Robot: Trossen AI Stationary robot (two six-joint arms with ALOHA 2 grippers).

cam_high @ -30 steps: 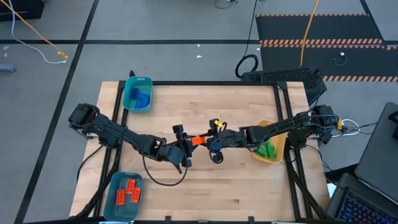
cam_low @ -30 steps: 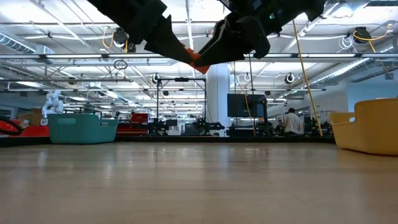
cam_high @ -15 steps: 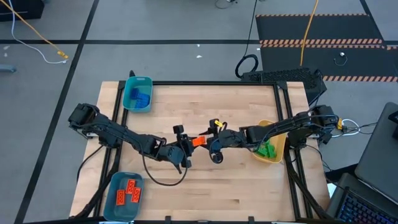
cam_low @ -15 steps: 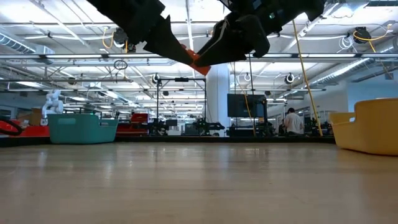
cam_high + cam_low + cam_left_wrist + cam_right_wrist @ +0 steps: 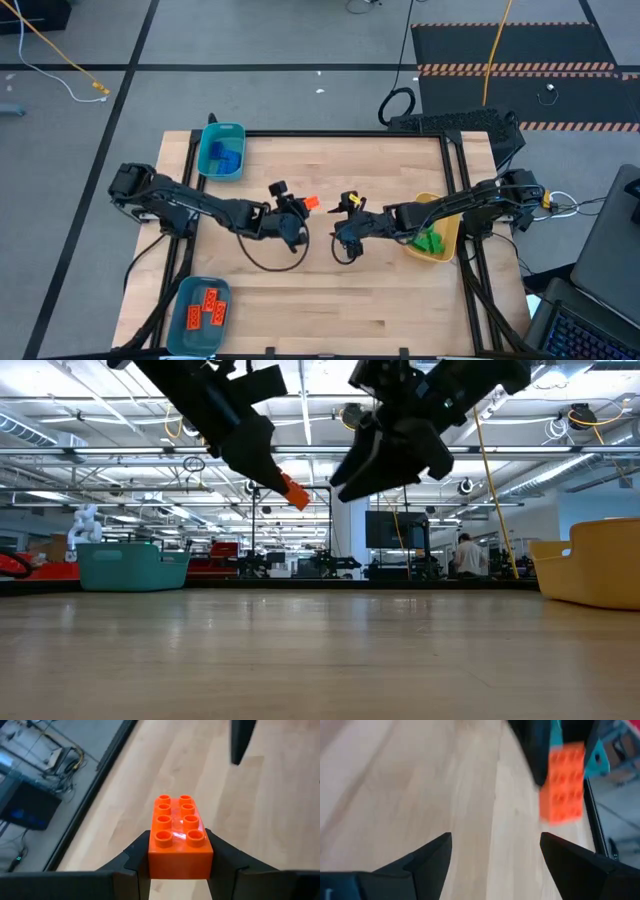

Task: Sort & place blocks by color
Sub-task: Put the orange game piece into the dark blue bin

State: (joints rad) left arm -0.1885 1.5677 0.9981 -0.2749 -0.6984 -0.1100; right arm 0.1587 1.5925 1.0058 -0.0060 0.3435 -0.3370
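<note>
An orange block hangs above the middle of the table with my left gripper shut on it; it also shows in the low view as the orange block and in the left wrist view as the orange block. My right gripper stands open a little to the block's right, holding nothing. In the right wrist view, my right gripper looks at the orange block farther off. My left gripper pinches the block's two long sides at its near end between its two fingers. The fingers come from the table's left and lie along the block. The block sticks out past the fingertips, studs toward the wrist camera, lifted clear of the table.
A teal bin with blue blocks stands at the far left corner. Another teal bin with orange blocks stands at the near left corner. A yellow bin with green blocks sits at the right edge. Bare wood lies between them.
The orange block was between both grippers. My right gripper has let go and its fingers have spread apart. My left gripper has carried the block toward the table's far and left edges, away from my right gripper.
</note>
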